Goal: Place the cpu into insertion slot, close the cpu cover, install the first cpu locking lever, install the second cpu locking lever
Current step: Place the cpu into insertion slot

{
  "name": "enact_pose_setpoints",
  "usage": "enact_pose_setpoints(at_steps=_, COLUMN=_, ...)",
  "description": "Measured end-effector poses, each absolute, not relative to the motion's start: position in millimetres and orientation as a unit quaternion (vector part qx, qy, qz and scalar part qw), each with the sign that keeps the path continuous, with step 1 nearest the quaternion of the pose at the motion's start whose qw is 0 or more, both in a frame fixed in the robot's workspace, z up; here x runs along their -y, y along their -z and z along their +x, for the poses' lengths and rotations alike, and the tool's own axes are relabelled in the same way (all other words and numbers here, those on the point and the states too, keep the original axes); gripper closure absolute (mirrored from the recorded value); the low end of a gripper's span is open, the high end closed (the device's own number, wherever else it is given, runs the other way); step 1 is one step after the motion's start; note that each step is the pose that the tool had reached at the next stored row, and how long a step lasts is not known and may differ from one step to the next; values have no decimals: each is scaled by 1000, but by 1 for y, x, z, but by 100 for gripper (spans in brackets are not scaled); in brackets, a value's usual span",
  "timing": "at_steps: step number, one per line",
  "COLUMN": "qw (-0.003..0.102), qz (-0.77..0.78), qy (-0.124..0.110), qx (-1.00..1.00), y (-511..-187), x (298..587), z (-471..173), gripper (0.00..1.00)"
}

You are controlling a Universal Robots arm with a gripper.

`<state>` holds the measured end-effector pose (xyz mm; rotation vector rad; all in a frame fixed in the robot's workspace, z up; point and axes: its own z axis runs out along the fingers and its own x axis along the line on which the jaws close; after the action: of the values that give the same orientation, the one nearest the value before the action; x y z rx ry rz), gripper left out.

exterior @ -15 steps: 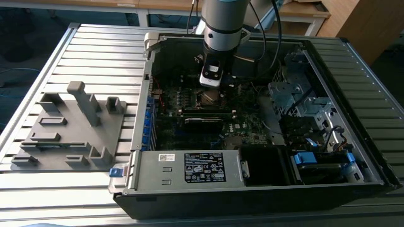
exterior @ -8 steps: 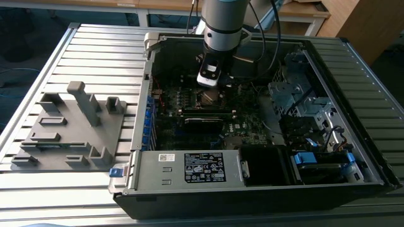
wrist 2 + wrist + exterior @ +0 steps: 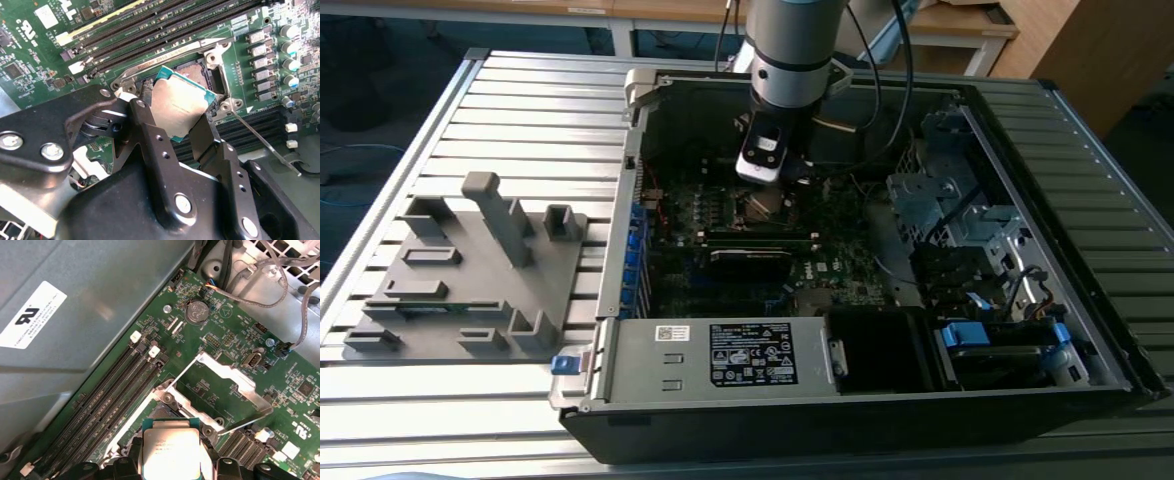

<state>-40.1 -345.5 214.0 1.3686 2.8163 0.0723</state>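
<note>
My gripper is shut on the cpu, a flat square chip with a dull silver top held by two opposite edges between black fingers. The chip hangs slightly tilted just above the insertion slot, a silver-rimmed socket on the green board. In the first wrist view the cpu sits over the socket's edge, and the cpu cover, a thin metal frame, stands swung open beyond it. A thin locking lever sticks out from the socket's corner. In the exterior view the gripper is low inside the open computer case.
Long black memory slots run beside the socket. A labelled grey power supply box fills the case's near side. Drive cages and cables crowd the exterior view's right. A grey fixture plate lies on the slatted table at the left.
</note>
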Motion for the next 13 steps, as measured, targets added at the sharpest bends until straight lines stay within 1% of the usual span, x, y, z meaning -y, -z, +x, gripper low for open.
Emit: enact_pose_setpoints(at_steps=13, qw=5, qz=437, qy=-23, qx=-899, y=-216, x=345, z=-40, gripper=46)
